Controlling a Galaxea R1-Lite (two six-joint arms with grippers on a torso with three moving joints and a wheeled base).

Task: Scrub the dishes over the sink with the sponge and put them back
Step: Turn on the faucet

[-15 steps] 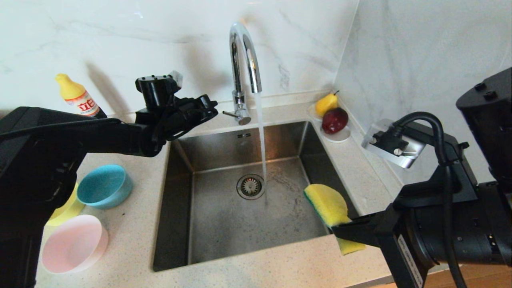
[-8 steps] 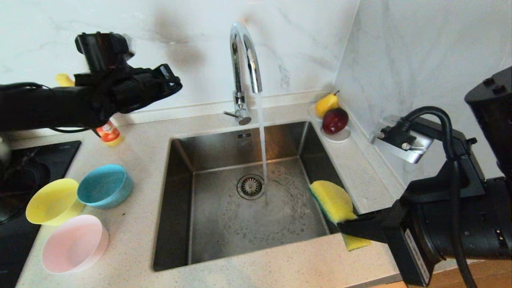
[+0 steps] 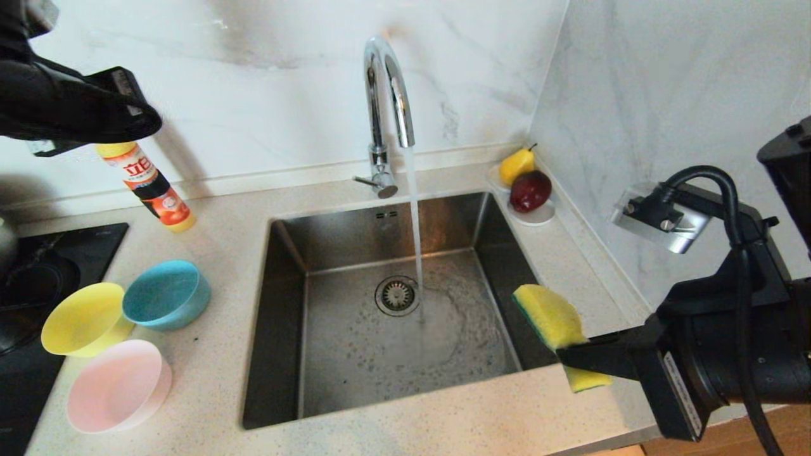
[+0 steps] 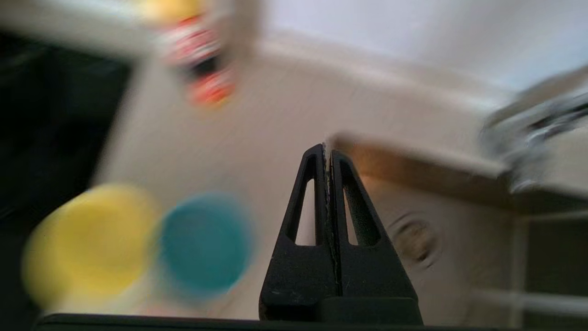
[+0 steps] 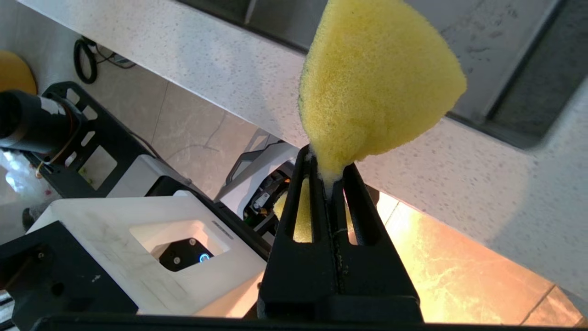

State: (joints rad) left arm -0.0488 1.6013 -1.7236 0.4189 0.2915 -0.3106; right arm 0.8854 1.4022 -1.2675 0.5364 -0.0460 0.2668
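Sink (image 3: 288,304) mid-counter, tap (image 3: 386,101) running. R gripper (image 3: 573,354) at sink's front-right corner, pinching sponge (image 3: 551,320) by its tail. L gripper (image 4: 327,151) pressed together, empty, up near back-left by bottle (image 3: 149,183). Bowls on counter's left edge: pink (image 3: 117,386) frontmost, yellow (image 3: 85,316), blue (image 3: 166,294) touching yellow.

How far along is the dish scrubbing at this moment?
Done: the tap runs into the sink; the right gripper pinches the sponge at the sink's right rim. In hand: the shut, empty left gripper is raised near the bottle. Left: the yellow bowl, blue bowl and pink bowl sit on the counter.
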